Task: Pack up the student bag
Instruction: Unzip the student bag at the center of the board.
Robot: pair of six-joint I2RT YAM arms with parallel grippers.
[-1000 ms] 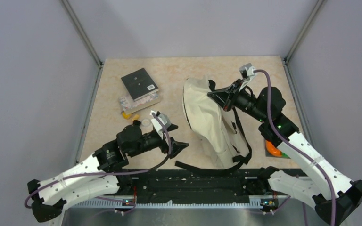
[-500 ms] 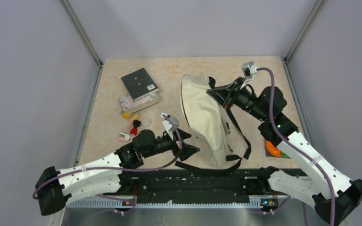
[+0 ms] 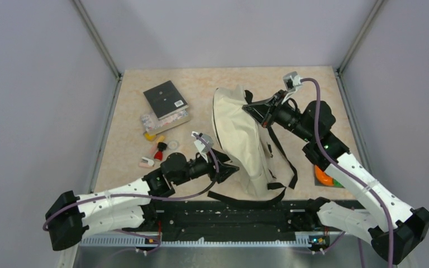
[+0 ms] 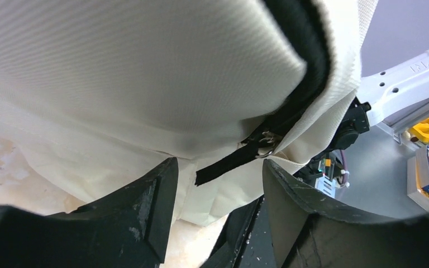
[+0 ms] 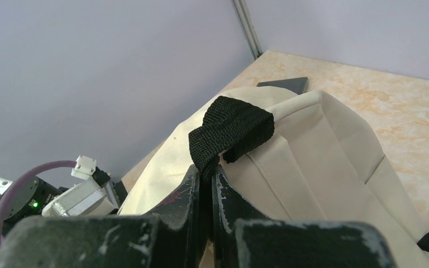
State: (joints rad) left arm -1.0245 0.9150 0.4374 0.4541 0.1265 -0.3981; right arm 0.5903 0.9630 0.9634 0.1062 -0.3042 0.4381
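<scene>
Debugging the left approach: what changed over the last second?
The left tool swung right, off the small stationery, up to the student bag's near-left edge, jaws open facing a black strap. The right tool stayed shut on the carry loop and drew the bag slightly left. Notebook unmoved.

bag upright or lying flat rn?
Upright, roughly. The right gripper pinches the bag's black top loop and holds it up, with its lower end on the table.

Cream student bag [image 3: 236, 137], black straps [image 4: 224, 166]; black notebook [image 3: 165, 99]; an orange, perhaps green-edged, object [image 3: 323, 176].
</scene>
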